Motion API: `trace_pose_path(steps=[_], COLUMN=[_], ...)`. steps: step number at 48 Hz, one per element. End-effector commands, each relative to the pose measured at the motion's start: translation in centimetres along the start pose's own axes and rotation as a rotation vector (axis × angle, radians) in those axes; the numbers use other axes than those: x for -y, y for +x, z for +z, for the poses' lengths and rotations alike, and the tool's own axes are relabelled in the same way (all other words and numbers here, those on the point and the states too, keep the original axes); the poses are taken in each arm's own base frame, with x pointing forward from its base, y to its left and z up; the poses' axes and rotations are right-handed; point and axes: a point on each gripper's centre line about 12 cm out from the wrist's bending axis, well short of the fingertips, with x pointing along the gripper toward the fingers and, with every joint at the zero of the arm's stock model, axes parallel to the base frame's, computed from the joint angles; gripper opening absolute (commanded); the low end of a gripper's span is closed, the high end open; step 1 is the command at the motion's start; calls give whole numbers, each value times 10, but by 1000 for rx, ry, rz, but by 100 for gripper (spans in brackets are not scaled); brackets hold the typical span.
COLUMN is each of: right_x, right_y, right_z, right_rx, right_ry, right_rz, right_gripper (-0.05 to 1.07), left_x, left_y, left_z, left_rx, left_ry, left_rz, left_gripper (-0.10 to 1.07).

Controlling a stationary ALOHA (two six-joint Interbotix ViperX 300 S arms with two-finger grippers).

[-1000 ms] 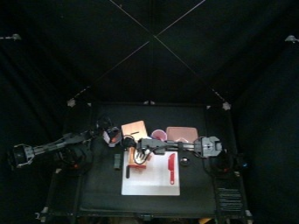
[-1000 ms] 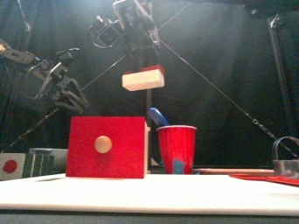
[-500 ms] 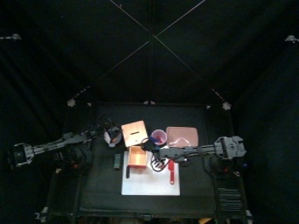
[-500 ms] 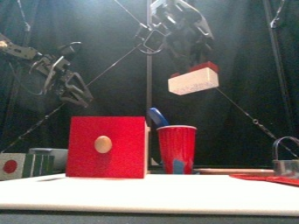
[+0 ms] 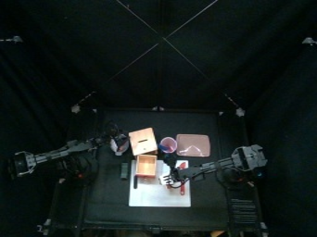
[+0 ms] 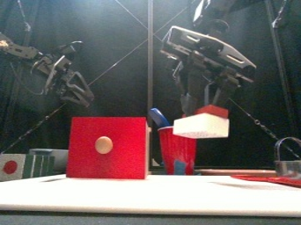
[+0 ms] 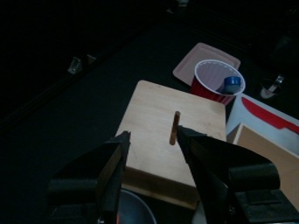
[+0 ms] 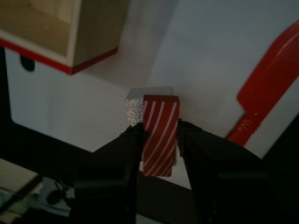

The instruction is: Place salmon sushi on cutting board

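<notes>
My right gripper (image 8: 155, 131) clamped on salmon sushi (image 8: 159, 134), hanging above cutting board (image 8: 222, 66). Red-edged wooden box (image 6: 109, 147) on board's far left corner, long red tool (image 8: 265, 79) along right edge. My left gripper (image 7: 152, 144) apart, raised over tan board (image 7: 170, 140).

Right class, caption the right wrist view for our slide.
Right gripper holds the salmon sushi above the white cutting board, beside a red tool.

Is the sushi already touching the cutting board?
Apart. The front view shows the sushi held in the right end effector, hanging clearly above the cutting board with dark background beneath it.
</notes>
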Motion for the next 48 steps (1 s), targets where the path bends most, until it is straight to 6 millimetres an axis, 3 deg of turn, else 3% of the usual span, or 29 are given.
trace_pose_path(steps=[1,12,26,48], right_x=[-5,-9,-12,-15], right_y=[-3,11,22,-12], right_z=[-1,-9,-12,9], right_rx=[-1,-18,-37,127], right_ry=[49,127,156,-50], right_rz=[20,7,28,57], right_gripper=[68,71,94,94], left_x=[2,2,2,7], left_y=[0,2,1,2], left_z=[9,7,5,15], left_rx=[29,20,17,38], left_ry=[-17,-74,-71,-66], left_rz=[-6,-3,-2,-19], left_gripper=[84,84,84,84])
